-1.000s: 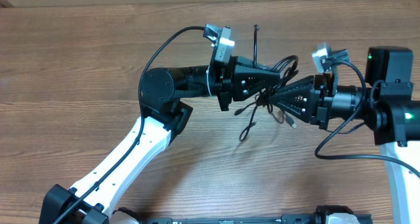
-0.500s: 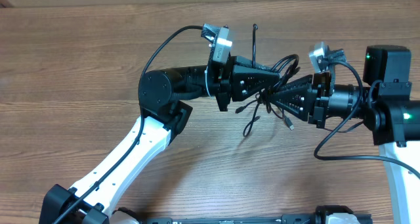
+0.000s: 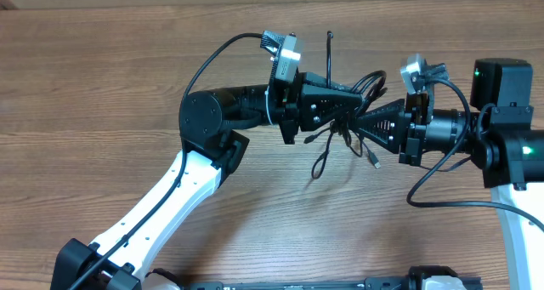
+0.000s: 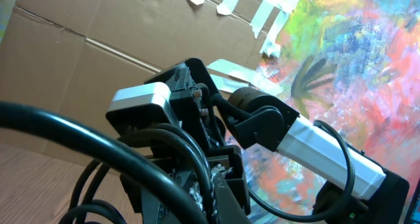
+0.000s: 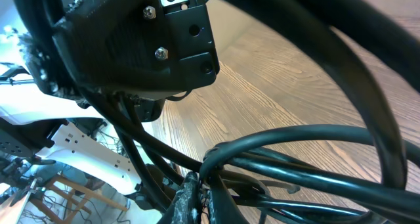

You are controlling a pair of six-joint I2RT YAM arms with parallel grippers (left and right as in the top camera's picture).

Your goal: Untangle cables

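A tangle of thin black cables (image 3: 347,128) hangs in the air between my two grippers, above the middle of the wooden table. Loops reach up and right (image 3: 374,82), one end sticks straight up (image 3: 331,39), a loop dangles down (image 3: 321,164), and a silver-tipped plug (image 3: 375,160) hangs lower right. My left gripper (image 3: 350,110) comes from the left and is shut on the cables (image 4: 197,178). My right gripper (image 3: 361,124) comes from the right and is shut on a knotted bundle of the cables (image 5: 262,152). The fingertips nearly meet.
The wooden table (image 3: 127,86) lies below. The left arm's white link (image 3: 170,196) crosses the lower left. The right arm's base (image 3: 510,145) stands at the right edge. Thicker arm wires (image 3: 229,48) (image 3: 442,196) arc above the left wrist and below the right wrist.
My right gripper has closed and the cable bundle has shifted a little; the dangling loop and plug have swung slightly. My left arm is nearly still.
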